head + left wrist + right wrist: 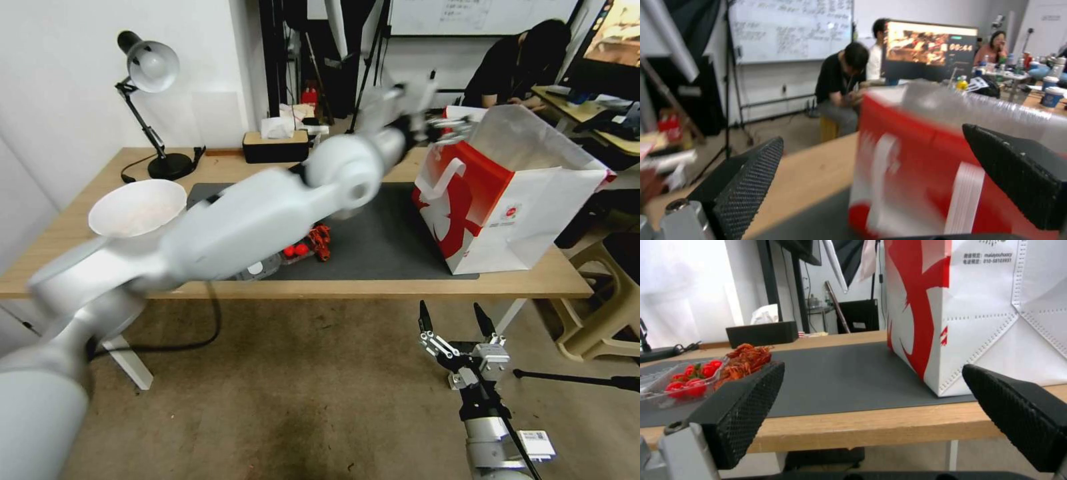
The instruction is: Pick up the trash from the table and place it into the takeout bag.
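Takeout bag [507,200] stands just beside the open, empty left gripper [443,127].

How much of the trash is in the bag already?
Almost done, it looks like. No can, cups or lid show on the table; the white bowl and tomato tray aren't trash. The left claw is open and empty beside the takeout bag. The right claw hangs open below the table edge. The bag's inside is hidden.
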Robot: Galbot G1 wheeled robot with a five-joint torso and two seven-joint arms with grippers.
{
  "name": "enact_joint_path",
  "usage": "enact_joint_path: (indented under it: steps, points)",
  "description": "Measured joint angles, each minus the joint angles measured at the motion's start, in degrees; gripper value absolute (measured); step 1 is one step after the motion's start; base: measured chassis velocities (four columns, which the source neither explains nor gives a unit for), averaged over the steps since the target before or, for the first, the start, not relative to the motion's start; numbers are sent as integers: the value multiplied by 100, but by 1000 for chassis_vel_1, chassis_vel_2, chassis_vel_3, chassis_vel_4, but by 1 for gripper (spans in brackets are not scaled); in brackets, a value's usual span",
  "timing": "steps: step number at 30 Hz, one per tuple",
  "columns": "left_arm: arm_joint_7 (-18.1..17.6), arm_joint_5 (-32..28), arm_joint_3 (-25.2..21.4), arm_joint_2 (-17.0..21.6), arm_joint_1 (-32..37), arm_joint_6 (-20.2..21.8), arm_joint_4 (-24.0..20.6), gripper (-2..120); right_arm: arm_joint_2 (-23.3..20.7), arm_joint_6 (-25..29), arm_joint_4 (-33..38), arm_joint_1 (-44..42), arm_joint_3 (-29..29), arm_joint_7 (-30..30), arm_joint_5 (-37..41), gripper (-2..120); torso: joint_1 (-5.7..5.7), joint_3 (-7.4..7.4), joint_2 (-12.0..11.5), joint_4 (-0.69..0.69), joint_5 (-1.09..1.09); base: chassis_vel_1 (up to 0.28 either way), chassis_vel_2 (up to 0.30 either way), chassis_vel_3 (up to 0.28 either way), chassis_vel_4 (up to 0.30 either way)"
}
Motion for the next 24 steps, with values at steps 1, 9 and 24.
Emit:
enact_joint_path:
  steps: [1, 9, 24]
  points:
    - [23, -36, -256, 324, 317, 52, -321, 100, 0, 13, -12, 1, -7, 0, 0, 100, 0, 0, 0, 0, 2, 0, 0, 0, 0]
    - [355, 453, -1935, 1679, 2465, 47, -1519, 100, -10, 48, -7, -1, -46, 0, 1, 100, -2, -1, 0, 1, 2, 0, 0, 0, 0]
    - [1201, 2538, -5129, 1528, 7487, -1479, -2432, 100, -177, 75, 179, -109, -45, -10, 43, 100, -3, -1, 0, 3, 1, 0, 0, 0, 0]
